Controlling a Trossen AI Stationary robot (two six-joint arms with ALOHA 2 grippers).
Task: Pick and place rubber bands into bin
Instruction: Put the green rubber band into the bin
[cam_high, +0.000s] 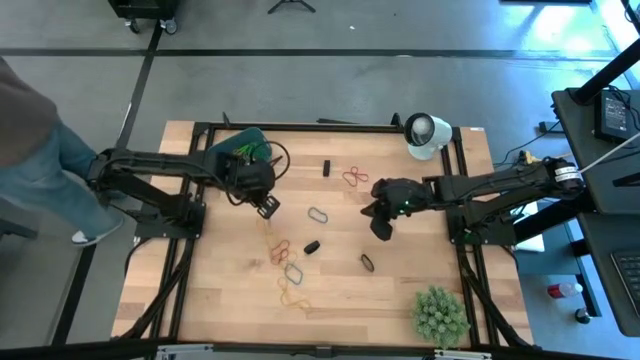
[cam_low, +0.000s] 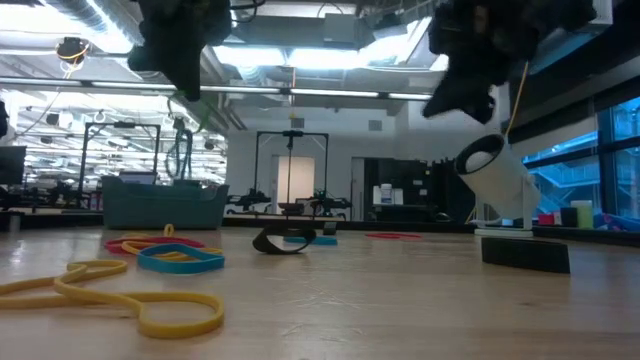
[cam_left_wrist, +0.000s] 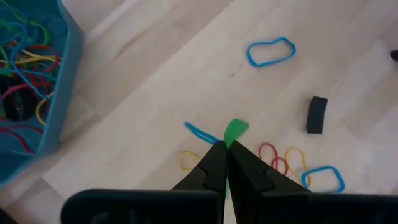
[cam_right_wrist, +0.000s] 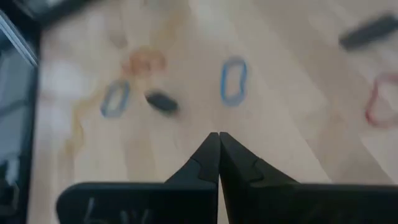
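Observation:
The teal bin (cam_high: 236, 143) stands at the table's far left and holds many coloured rubber bands (cam_left_wrist: 25, 68). My left gripper (cam_high: 267, 207) hangs above the wood just right of the bin, shut on a green rubber band (cam_left_wrist: 236, 131). More bands lie loose on the table: a blue one (cam_left_wrist: 270, 51), red and yellow ones (cam_left_wrist: 283, 158), another blue one (cam_left_wrist: 323, 178), a yellow one (cam_high: 293, 296) and a red one (cam_high: 355, 178). My right gripper (cam_high: 381, 230) hovers shut and empty at the centre right, above a blue band (cam_right_wrist: 234, 81) and a dark band (cam_right_wrist: 161, 101). My left gripper pinches the green rubber band between its two fingertips (cam_left_wrist: 214, 155), coming from above and slanting steeply down. A short green piece (cam_left_wrist: 237, 128) sticks out past the tips. The band is lifted clear of the table; how much hangs below is hidden by the fingers.
A small black block (cam_left_wrist: 317, 115) lies among the bands, another (cam_high: 326, 167) farther back. A white round cup-like object (cam_high: 425, 133) stands at the far right and a spiky green plant ball (cam_high: 440, 312) at the near right. A person's leg (cam_high: 45, 170) shows beyond the left edge.

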